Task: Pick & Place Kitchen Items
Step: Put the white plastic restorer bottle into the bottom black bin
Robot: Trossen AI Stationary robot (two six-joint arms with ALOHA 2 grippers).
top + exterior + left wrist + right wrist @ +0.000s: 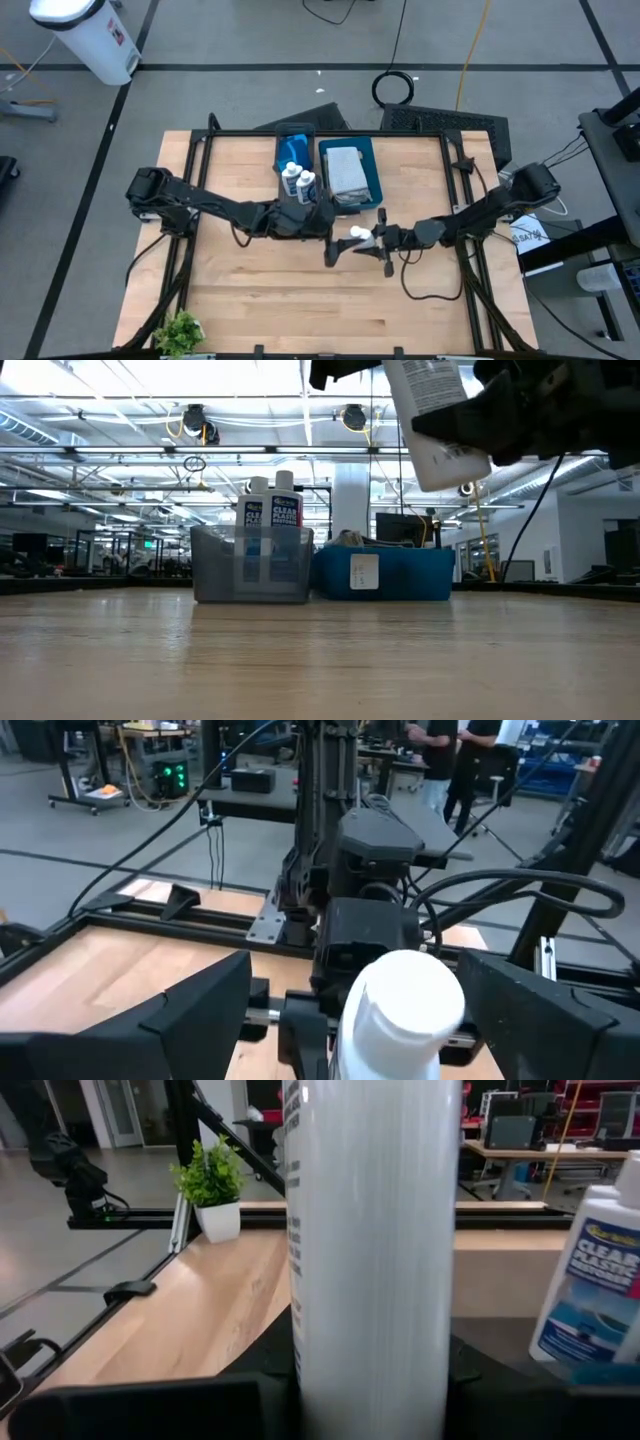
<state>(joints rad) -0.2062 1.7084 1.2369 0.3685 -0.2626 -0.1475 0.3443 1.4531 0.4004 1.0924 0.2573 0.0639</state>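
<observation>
Right gripper [372,240], just right of centre in the overhead frame, is clamped on a white bottle [358,234] and holds it in the air above the table [240,310]. Look at the table-level shot: the bottle [432,420] hangs at the top right of frame, tilted, well clear of the wood. Its long axis in the overhead view runs roughly left to right, cap end pointing toward the other arm.

And there's the left gripper [327,232], dead centre of the overhead frame, fingers spread wide, empty, facing the bottle's cap from just beside it. Its wrist camera shows the white cap [400,1005] sitting right between its two splayed fingers [180,1010]. That looks like a handover lining up, and the left claw is the nearer free one.

Further back, upper centre of the overhead frame: two more bottles [298,182] stand upright in the grey tray [281,140], and a folded grey cloth [345,170] lies in the teal tray [376,170] beside it.
</observation>
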